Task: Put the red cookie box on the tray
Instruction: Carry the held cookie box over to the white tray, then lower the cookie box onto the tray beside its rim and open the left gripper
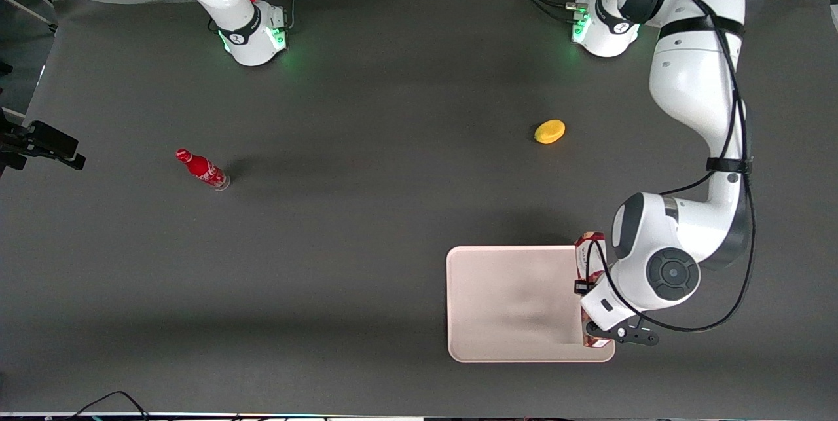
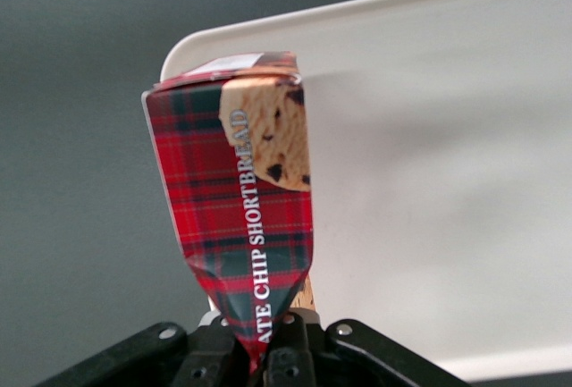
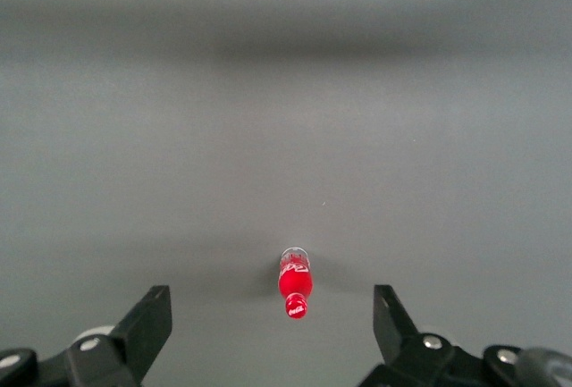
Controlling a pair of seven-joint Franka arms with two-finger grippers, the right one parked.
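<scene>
The red cookie box [image 1: 588, 257], dark-red tartan with cookie pictures, is held over the tray's edge at the working arm's end of the table. The tray [image 1: 510, 303] is a large pale pink rectangle with rounded corners, near the front camera. My left gripper [image 1: 592, 300] is shut on the box; the wrist hides the box's middle in the front view. In the left wrist view the box [image 2: 241, 199] is pinched and crumpled between my fingers, the gripper [image 2: 266, 351] gripping its middle, with the tray [image 2: 447, 181] under and beside it.
A yellow lemon-like object [image 1: 549, 131] lies on the grey table, farther from the front camera than the tray. A red soda bottle [image 1: 201, 169] stands toward the parked arm's end and shows in the right wrist view [image 3: 295, 281].
</scene>
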